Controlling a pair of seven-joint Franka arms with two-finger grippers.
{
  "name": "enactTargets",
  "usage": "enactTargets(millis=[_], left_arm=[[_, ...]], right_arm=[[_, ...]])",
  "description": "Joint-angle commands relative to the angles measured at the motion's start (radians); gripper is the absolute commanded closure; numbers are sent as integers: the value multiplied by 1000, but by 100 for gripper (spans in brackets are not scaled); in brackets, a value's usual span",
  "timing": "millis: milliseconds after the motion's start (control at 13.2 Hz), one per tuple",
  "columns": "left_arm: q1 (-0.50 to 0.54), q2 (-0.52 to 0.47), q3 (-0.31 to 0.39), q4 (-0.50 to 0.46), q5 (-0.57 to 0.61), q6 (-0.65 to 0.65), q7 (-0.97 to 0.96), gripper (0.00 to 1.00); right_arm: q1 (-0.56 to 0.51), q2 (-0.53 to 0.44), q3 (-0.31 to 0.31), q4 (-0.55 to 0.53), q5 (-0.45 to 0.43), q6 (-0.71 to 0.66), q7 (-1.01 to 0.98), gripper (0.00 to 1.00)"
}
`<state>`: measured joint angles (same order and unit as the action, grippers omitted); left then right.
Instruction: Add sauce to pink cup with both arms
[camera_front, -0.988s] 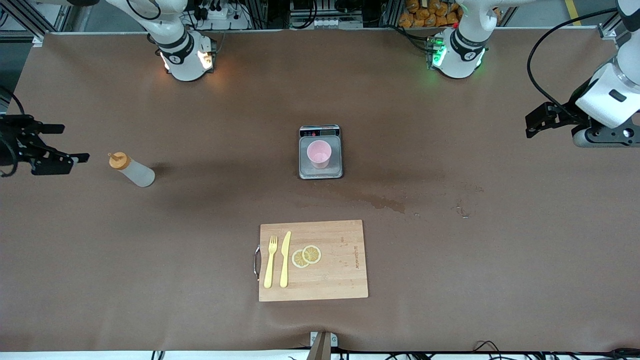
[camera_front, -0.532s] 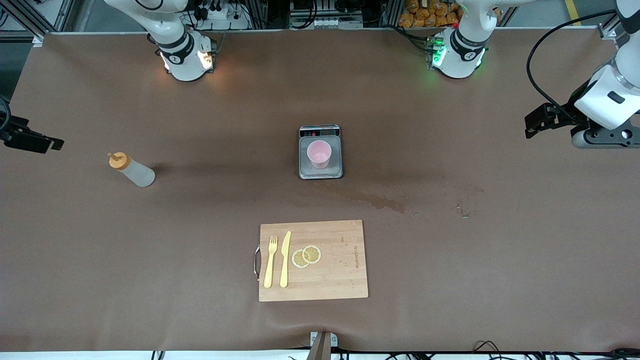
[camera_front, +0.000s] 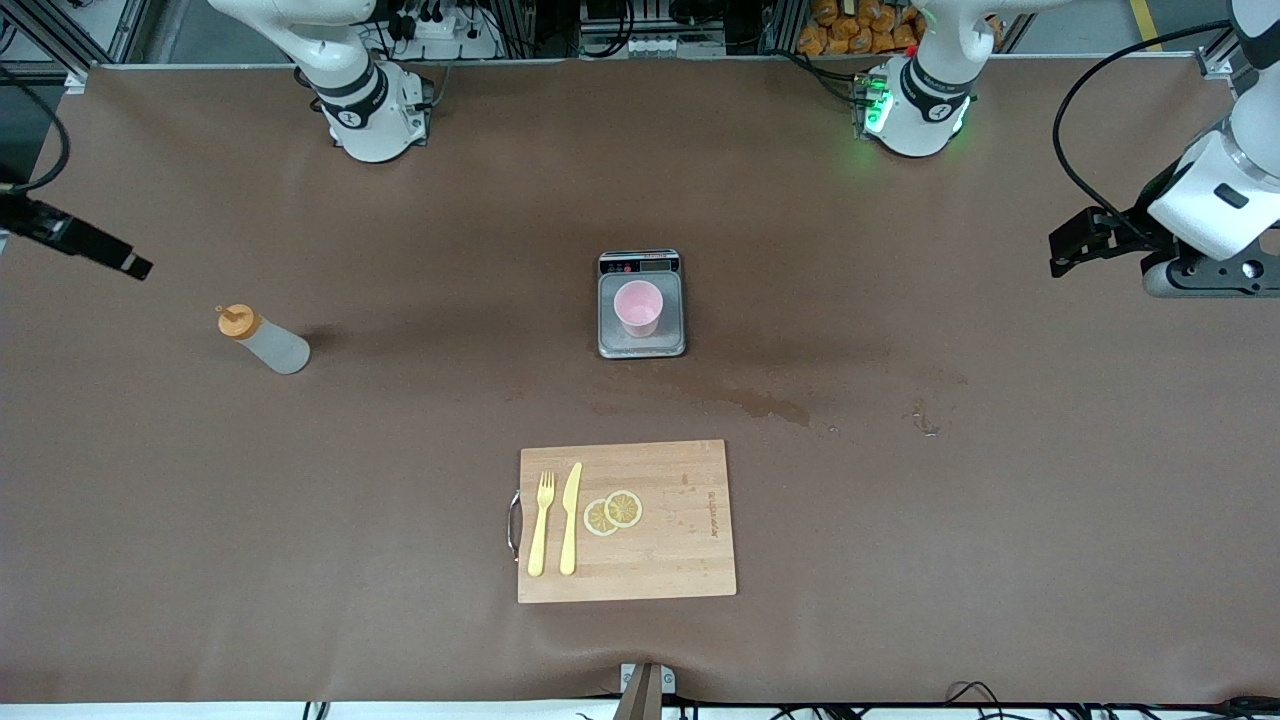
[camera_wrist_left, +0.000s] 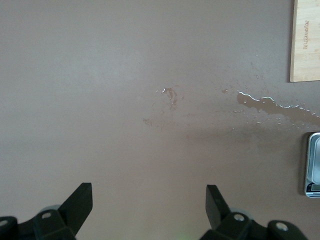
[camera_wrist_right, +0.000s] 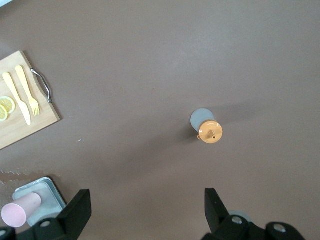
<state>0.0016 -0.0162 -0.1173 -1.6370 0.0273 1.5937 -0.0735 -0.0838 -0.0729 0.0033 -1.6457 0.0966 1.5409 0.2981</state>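
The sauce bottle (camera_front: 262, 340), whitish with an orange cap, stands upright toward the right arm's end of the table. From above it shows in the right wrist view (camera_wrist_right: 207, 126). The pink cup (camera_front: 638, 308) sits on a grey scale (camera_front: 612, 342) at mid-table, and also appears in the right wrist view (camera_wrist_right: 19, 214). My right gripper (camera_front: 120, 258) hangs over the table edge near the bottle, open and empty (camera_wrist_right: 147, 210). My left gripper (camera_front: 1060, 252) waits high over the left arm's end of the table, open (camera_wrist_left: 149, 207), with nothing between its fingers.
A wooden cutting board (camera_front: 680, 560) with a yellow fork (camera_front: 541, 522), a knife (camera_front: 570, 518) and lemon slices (camera_front: 612, 512) lies nearer the front camera than the scale. A wet stain (camera_front: 765, 404) marks the cloth between the board and the scale.
My right gripper has lifted and turned, drawing away from the bottle toward the table's edge. The light at the right arm's base has gone out. The left arm stayed put.
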Motion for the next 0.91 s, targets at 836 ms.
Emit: enactTargets(millis=[836], left_arm=[[9,-5,-1,0,-15,9,5,0]], right_arm=[[75,140,-5,241,-141,-35,-25,0]])
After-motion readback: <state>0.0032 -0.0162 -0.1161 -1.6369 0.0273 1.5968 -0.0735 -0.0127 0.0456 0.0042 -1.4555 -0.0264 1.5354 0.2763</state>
